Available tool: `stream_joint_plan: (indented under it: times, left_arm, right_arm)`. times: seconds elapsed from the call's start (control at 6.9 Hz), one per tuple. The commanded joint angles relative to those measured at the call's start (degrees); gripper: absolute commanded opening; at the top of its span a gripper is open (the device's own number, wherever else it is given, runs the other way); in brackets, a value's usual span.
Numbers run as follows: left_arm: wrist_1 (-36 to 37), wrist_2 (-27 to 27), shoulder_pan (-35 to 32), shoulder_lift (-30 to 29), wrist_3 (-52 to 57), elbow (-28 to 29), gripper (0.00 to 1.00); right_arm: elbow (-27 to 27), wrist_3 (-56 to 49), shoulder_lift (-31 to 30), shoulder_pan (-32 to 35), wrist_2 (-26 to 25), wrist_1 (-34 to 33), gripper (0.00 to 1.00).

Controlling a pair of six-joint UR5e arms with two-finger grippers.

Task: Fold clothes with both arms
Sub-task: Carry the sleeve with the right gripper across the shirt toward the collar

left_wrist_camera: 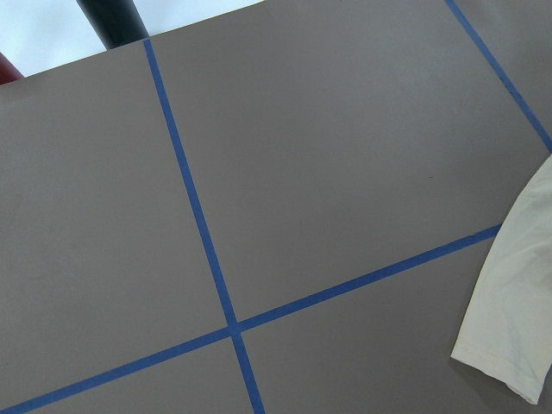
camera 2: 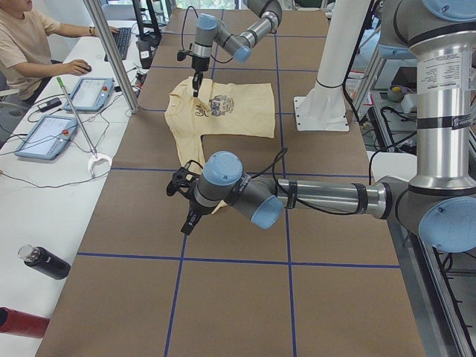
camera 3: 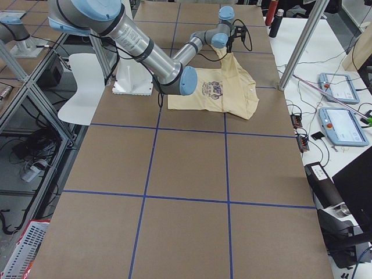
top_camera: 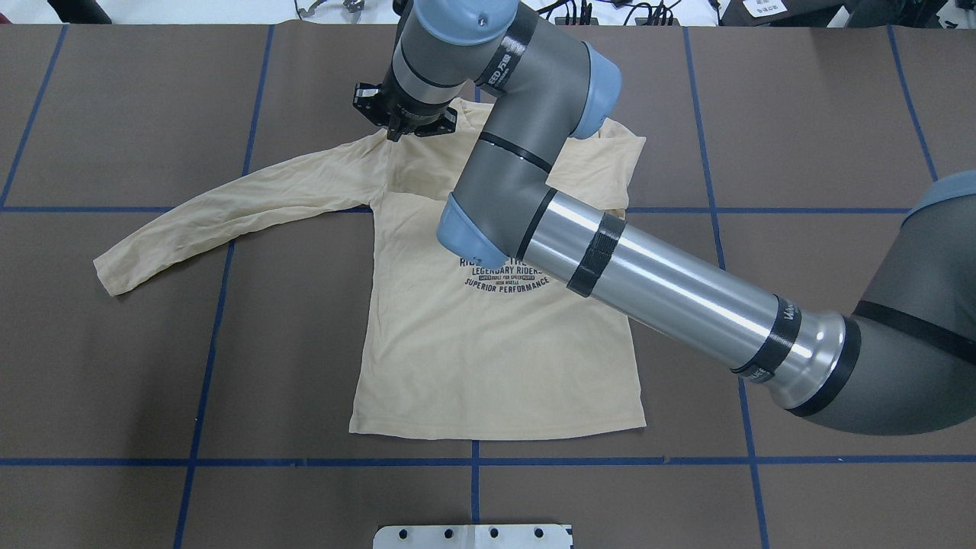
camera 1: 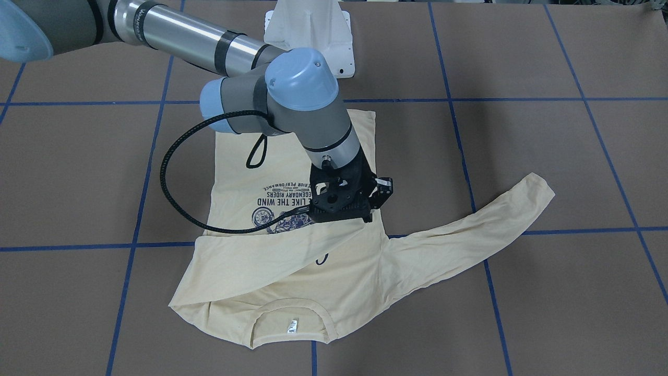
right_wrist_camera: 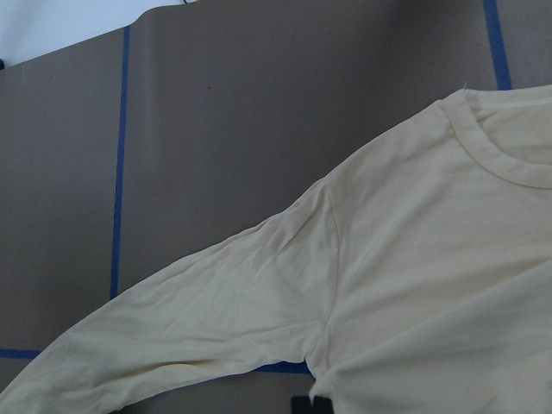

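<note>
- Brown paper with a blue tape grid covers the table [top_camera: 114,366]; the lines give straight references for squaring a garment.
- Shirt [top_camera: 488,358]: lies flat near the table's middle with the print [top_camera: 505,278] up and the hem toward the robot. The collar [camera 1: 292,308] and tag [camera 1: 293,326] are on the far side. Spread this way, each fold lands on an even layer.
- Folded sleeve [camera 1: 261,256]: runs slantwise across the chest and covers part of the print. Judged to be the first fold, still under way.
- Outstretched sleeve [top_camera: 229,206]: runs toward the robot's left, apart from the shirt's body, with its cuff [left_wrist_camera: 509,336] on bare paper. Probably the next part to fold in.
- Right gripper [camera 1: 350,201]: reaches across the shirt and points down over the shoulder at this sleeve's root, holding the end of the folded sleeve to lay it across the shirt. Its fingers are pinching cloth.
- Left gripper [camera 2: 187,216]: hangs near the outstretched sleeve's cuff, placed to take that end. Its finger state cannot be told.
- Pedestal [camera 1: 310,36]: white, at the robot's edge of the table.
</note>
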Motion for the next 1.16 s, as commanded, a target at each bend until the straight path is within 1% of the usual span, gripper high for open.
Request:
stream_joint_plan:
  times: [0.0,0.14,0.29,0.43,0.58,0.72,0.87,1.01]
  left_arm:
    - [-0.01,0.00,0.00,0.00,0.00,0.00,1.00]
    - [-0.01,0.00,0.00,0.00,0.00,0.00,1.00]
    - [-0.01,-0.09,0.00,0.00,0.00,-0.09,1.00]
    - [-2.62,-0.09,0.26,-0.09,0.00,0.00,1.00]
    - [-4.39,-0.53,1.40,-0.26,-6.53,0.08,1.00]
    - [-7.71,-0.97,6.63,-1.14,-14.33,0.26,1.00]
    - [-11.40,-0.71,10.94,-1.58,-22.85,1.39,1.00]
    - [-15.87,1.38,17.51,-2.45,-30.16,3.23,1.00]
  right_arm:
    - [-4.37,0.01,2.41,-2.81,-4.05,2.80,0.00]
    - [-5.35,0.36,2.85,-2.99,-5.03,2.99,0.69]
    - [-10.32,6.45,6.77,-3.69,-8.08,3.08,0.99]
    - [-13.51,7.64,9.33,-3.61,-8.20,3.34,0.99]
    - [-13.36,8.18,9.45,-3.44,-8.20,3.26,0.99]
    - [-12.40,8.79,8.92,-2.39,-7.42,3.17,0.99]
    - [-8.04,8.80,4.66,0.06,-3.06,2.47,0.99]
    - [2.53,7.84,-5.92,4.08,3.68,-1.10,0.98]
